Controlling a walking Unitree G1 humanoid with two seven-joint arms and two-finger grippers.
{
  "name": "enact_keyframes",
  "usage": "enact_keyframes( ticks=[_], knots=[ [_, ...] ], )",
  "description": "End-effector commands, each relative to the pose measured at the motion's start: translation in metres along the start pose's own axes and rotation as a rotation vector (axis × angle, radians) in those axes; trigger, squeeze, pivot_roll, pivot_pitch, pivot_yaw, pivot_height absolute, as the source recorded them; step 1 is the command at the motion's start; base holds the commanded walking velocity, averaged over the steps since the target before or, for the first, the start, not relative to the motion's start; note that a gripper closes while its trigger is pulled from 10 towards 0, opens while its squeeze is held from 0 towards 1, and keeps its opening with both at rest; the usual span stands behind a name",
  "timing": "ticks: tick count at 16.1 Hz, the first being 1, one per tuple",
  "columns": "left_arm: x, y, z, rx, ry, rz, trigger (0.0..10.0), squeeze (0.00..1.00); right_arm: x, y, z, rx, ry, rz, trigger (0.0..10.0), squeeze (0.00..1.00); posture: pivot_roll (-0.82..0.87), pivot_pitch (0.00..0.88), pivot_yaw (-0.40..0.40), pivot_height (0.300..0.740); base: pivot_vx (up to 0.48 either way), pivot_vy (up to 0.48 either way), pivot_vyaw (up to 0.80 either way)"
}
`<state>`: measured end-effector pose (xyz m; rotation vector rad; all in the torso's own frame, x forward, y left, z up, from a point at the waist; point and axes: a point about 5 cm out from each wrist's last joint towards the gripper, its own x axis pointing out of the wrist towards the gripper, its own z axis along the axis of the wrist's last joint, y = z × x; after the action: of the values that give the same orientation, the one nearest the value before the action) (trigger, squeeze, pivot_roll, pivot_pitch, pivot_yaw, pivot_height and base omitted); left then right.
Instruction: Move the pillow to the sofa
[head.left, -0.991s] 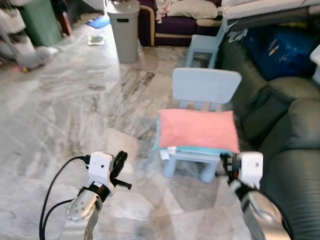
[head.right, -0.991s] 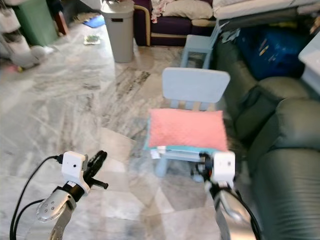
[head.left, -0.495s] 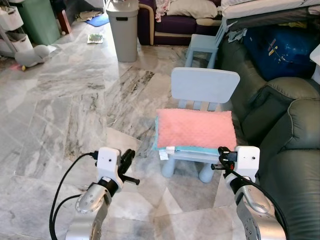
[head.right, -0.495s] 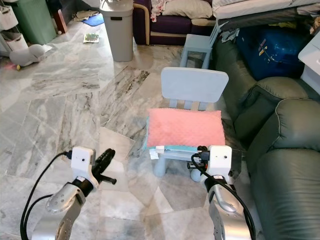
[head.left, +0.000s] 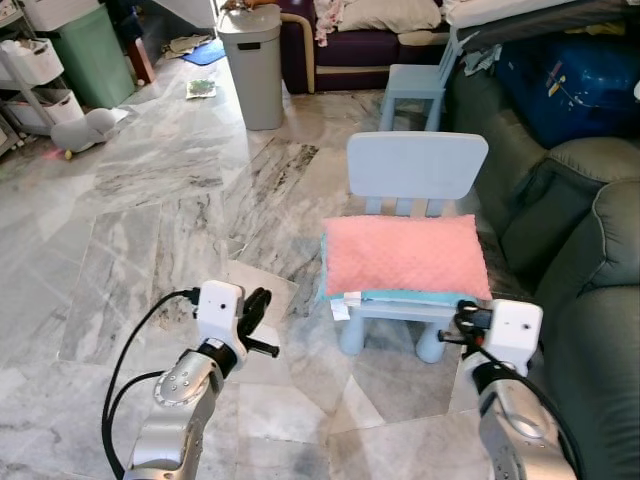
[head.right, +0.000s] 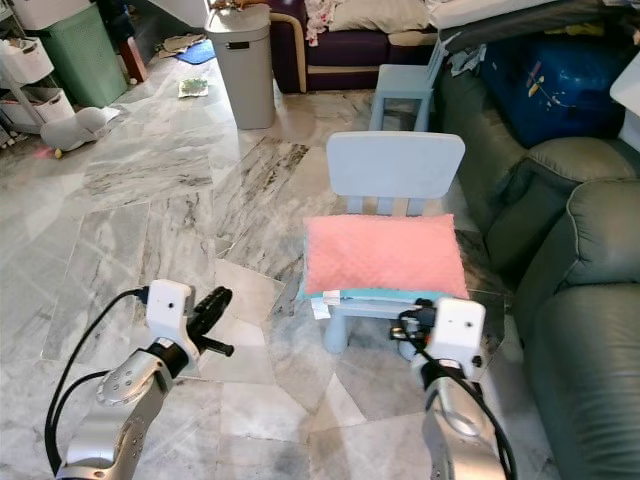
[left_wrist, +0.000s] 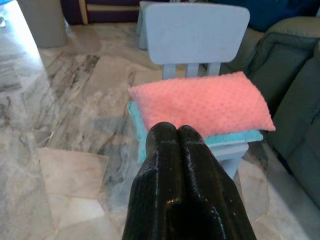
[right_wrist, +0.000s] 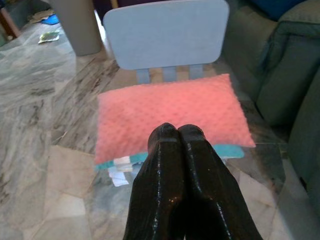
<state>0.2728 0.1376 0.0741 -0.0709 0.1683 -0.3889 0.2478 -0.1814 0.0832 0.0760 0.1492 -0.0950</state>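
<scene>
Pink and nubbly, the pillow (head.left: 405, 254) lies flat on the seat of the pale blue child's chair (head.left: 415, 170), with a teal cushion (head.right: 345, 294) under it. The dark green sofa (head.left: 590, 250) stands just beside the chair, on its right. Both grippers hang short of the chair's front edge — the left gripper (head.left: 254, 306) over the marble floor (head.left: 150, 220) well to the chair's left, the right gripper (right_wrist: 179, 132) near the chair's front right corner. Each has its two black fingers pressed together, holding nothing. The step in hand looks like the approach. To do it well, the robot should part both pairs of fingers before reaching in, then take the pillow by its two short ends — pink layer only, leaving the teal one on the chair.
</scene>
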Motion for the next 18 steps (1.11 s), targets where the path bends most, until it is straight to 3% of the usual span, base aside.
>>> enact_keyframes(
  ticks=[1, 7, 13, 18],
  knots=[
    [0.000, 0.003, 0.000, 0.011, 0.000, 0.015, 10.0, 0.00, 0.000, 0.001, 0.009, 0.003, -0.039, 0.000, 10.0, 0.00, -0.14, 0.100, 0.068, 0.740, 0.000, 0.000, 0.00],
    [0.000, 0.006, -0.003, -0.010, -0.021, 0.078, 10.0, 0.00, 0.007, 0.005, 0.020, -0.027, -0.047, 0.049, 10.0, 0.00, -0.12, 0.119, 0.020, 0.740, 0.000, 0.000, -0.08],
    [0.000, 0.010, -0.007, -0.050, -0.032, 0.096, 10.0, 0.00, 0.010, 0.008, 0.023, -0.035, -0.044, 0.074, 10.0, 0.00, -0.12, 0.118, 0.006, 0.740, 0.000, 0.000, -0.78],
    [0.005, 0.009, -0.005, -0.034, -0.038, 0.092, 10.0, 0.00, 0.011, 0.009, 0.027, -0.039, -0.052, 0.085, 10.0, 0.00, -0.12, 0.106, 0.013, 0.740, 0.000, 0.000, -0.78]
  ],
)
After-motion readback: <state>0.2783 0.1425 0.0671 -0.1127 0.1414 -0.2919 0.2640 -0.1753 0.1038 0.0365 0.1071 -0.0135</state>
